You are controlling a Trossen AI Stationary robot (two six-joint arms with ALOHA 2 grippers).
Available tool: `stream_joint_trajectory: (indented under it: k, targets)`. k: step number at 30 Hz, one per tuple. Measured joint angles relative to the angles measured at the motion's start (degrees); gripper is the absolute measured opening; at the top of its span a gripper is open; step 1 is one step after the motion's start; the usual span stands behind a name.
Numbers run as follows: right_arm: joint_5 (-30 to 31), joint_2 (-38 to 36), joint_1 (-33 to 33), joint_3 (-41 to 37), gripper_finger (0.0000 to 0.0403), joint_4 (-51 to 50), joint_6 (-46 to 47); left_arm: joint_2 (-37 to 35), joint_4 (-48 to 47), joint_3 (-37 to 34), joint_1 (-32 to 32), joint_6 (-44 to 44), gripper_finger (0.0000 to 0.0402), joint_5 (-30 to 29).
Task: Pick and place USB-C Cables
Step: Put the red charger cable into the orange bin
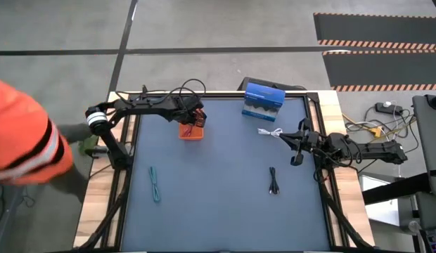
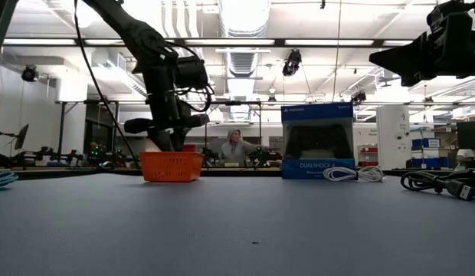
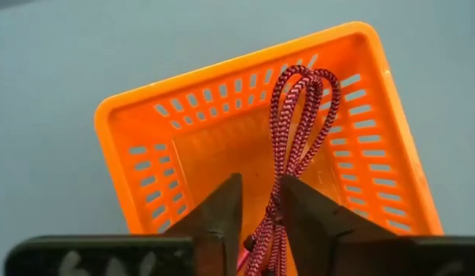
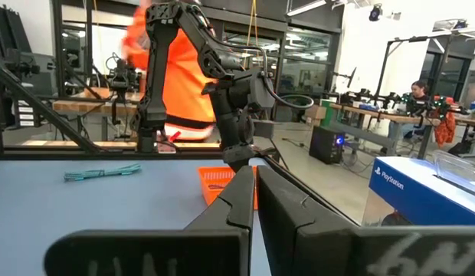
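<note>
High: straight down. Low: table-level, facing room. Left wrist: close above basket (image 3: 253, 153). Right wrist: across table. All share basket.

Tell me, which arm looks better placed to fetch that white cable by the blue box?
The right one, probably. Its tool sits just beside the white cable and looks shut and empty, while the left tool is over the orange basket, open above the red cable.

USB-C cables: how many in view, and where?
4. Red cable in the orange basket under the left end effector; white by the blue box; black and teal on the mat.
</note>
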Motion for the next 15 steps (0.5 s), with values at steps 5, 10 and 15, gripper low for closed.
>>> stream_joint_trajectory:
  k: [5, 10, 15]
  targets:
    - [0.00, 0.00, 0.00, -0.01, 0.0009, 0.00, 0.22, 0.00, -0.28, 0.11, 0.00, 1.27, 0.0123, 0.05]
    - [0.02, 0.00, 0.00, -0.01, 0.0009, 0.00, 0.22, -0.53, -0.68, 0.80, 0.00, 2.62, 0.0139, 2.77]
    - [0.02, 0.00, 0.00, -0.01, 0.0009, 0.00, 0.24, -2.78, -0.98, 1.83, 0.13, 4.52, 0.0140, 6.23]
